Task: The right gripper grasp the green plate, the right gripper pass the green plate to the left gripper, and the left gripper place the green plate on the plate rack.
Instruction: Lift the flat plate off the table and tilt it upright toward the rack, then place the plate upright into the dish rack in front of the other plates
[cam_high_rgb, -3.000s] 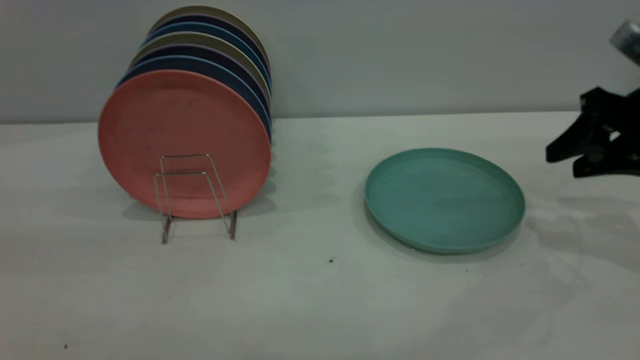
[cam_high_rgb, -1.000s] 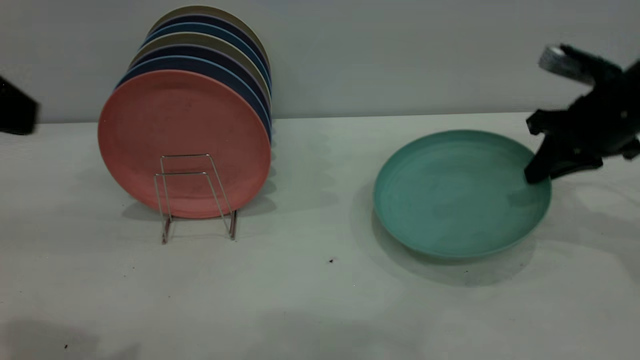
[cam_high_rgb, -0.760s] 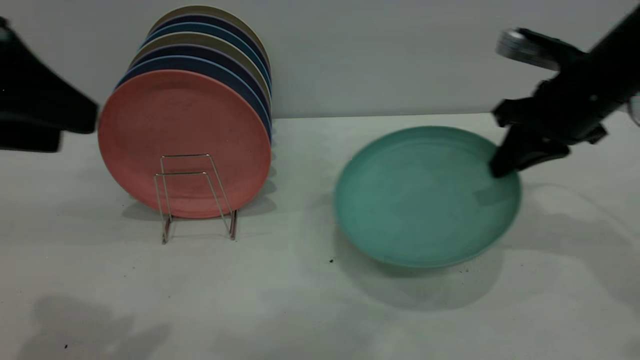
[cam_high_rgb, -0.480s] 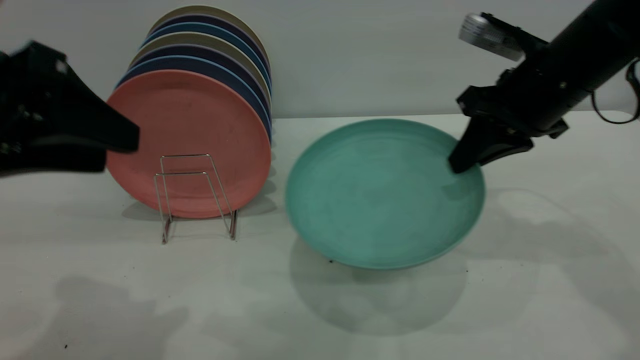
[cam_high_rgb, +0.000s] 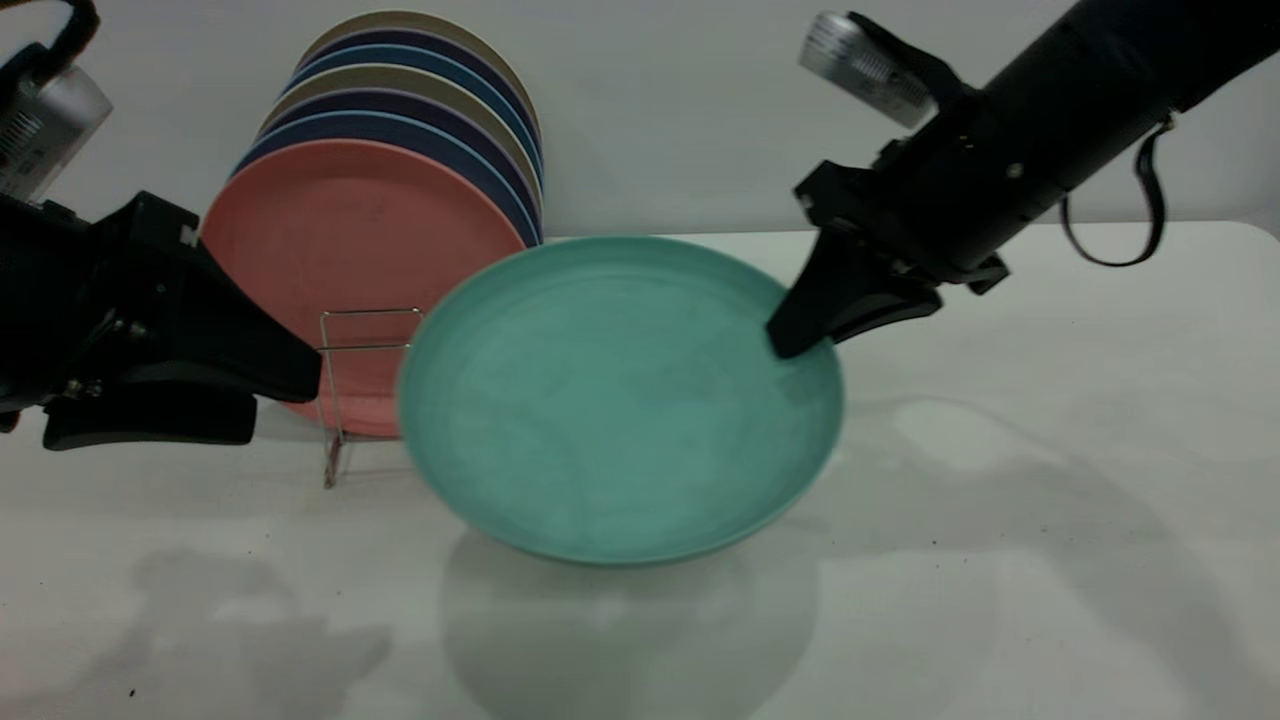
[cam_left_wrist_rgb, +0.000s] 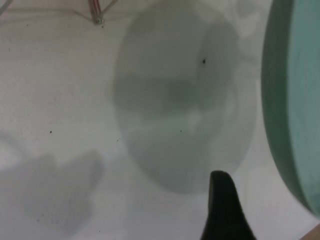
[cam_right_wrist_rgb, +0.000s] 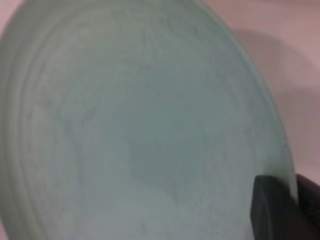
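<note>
The right gripper (cam_high_rgb: 800, 335) reaches down from the upper right, its jaws pinching the green plate (cam_high_rgb: 620, 400) by its rim. The plate hangs tilted above the table (cam_high_rgb: 1050, 520), in front of the rack (cam_high_rgb: 345, 380). It has moved left since before. The left gripper (cam_high_rgb: 270, 395) is now closer, just left of the plate, jaws spread. No writing can be read.
</note>
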